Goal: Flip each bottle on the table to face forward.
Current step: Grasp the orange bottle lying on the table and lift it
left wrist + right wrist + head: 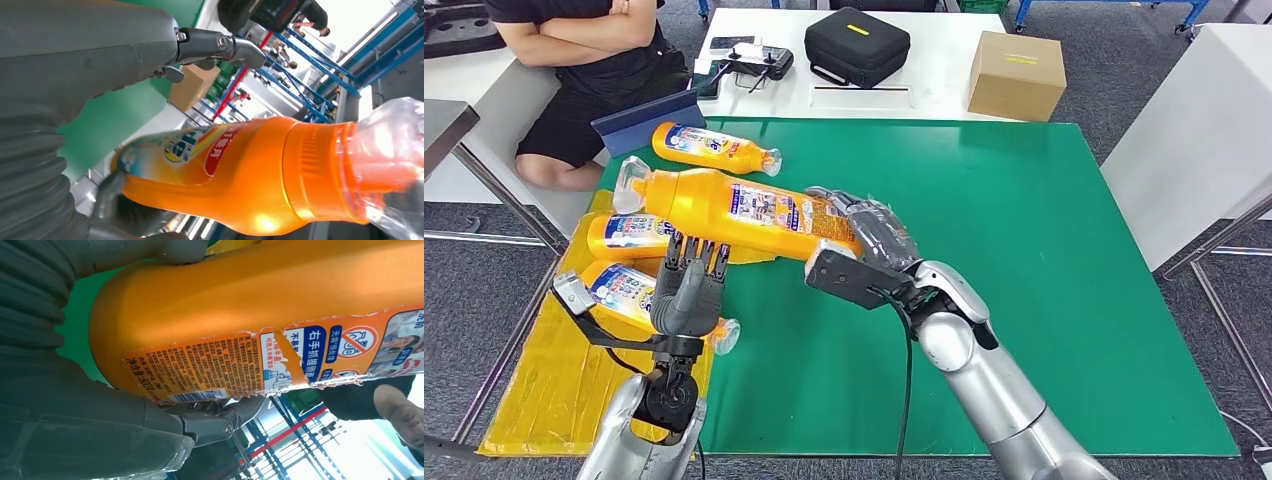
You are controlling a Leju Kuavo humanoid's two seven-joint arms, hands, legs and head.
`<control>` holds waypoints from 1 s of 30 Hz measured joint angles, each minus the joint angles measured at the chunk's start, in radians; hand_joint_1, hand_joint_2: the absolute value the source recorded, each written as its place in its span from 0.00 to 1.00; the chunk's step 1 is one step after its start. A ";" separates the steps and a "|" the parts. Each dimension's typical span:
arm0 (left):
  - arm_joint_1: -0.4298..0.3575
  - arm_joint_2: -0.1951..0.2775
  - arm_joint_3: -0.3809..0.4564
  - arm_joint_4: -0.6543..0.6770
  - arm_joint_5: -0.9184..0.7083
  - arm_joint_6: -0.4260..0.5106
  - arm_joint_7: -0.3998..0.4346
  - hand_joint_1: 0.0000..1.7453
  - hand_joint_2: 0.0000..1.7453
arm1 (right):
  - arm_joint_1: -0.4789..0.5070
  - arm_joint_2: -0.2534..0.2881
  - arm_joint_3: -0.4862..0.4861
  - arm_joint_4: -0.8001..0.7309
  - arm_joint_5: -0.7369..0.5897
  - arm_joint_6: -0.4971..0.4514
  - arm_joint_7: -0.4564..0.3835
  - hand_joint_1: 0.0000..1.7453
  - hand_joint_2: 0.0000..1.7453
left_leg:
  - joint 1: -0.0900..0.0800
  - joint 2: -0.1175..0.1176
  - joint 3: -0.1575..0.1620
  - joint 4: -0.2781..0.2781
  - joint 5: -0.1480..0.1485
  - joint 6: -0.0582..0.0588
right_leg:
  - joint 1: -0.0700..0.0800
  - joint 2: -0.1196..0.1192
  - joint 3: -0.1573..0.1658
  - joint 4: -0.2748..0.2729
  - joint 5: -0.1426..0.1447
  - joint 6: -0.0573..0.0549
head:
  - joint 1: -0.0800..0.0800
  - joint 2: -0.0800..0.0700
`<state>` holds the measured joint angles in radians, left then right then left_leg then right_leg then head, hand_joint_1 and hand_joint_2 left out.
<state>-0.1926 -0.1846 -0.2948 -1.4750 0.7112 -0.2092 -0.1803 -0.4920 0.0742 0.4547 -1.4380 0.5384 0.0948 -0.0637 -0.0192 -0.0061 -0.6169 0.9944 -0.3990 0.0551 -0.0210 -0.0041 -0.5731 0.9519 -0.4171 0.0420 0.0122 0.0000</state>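
Left hand (689,290) nearest, fingers upright and a bit apart, holding nothing; it hovers over the near bottle (624,290), which lies on the yellow sheet (554,400) with its clear cap just off the sheet's right edge. Next bottle (629,232) lies just beyond, also on the sheet. Right hand (869,235) grips the base end of the big orange bottle (724,205), fingers wrapped round it; bottle is held roughly level with its clear cap (629,185) pointing left, and the right wrist view shows the back label with barcode (200,395). 4th bottle (714,147) lies far left on the green mat (1024,300).

Risk: grip is at the very base, so the long body could sag or twist out mid-flip; a drop would likely knock the 2 bottles below. Torn label may slip under the fingers.

Beyond the mat: white table with black case (857,45), cardboard box (1016,75), controller (759,63). Seated person (589,60) far left, arms crossed. Grey carpet floor.
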 joint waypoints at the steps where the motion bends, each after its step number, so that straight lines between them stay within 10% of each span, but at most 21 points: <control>1: -0.007 -0.005 0.000 0.003 0.003 0.000 0.001 0.00 1.00 | 0.000 0.004 0.003 0.002 -0.002 -0.001 0.000 1.00 1.00 | 0.000 0.000 0.000 0.000 0.000 0.000 | 0.000 0.000 0.000 0.000 0.000 0.000 | 0.000 0.000; 30: -0.108 -0.040 0.004 0.082 0.008 0.028 -0.009 0.00 1.00 | -0.018 0.089 0.055 0.153 -0.081 -0.008 -0.001 1.00 1.00 | 0.000 0.000 0.000 0.000 0.000 0.000 | 0.000 0.000 0.000 0.000 0.000 0.000 | 0.000 0.000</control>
<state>-0.3008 -0.2251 -0.2913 -1.3928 0.7194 -0.1812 -0.1897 -0.5102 0.1633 0.5100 -1.2845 0.4569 0.0864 -0.0650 -0.0192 -0.0058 -0.6169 0.9944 -0.3990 0.0551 -0.0211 -0.0040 -0.5732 0.9519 -0.4171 0.0420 0.0119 0.0000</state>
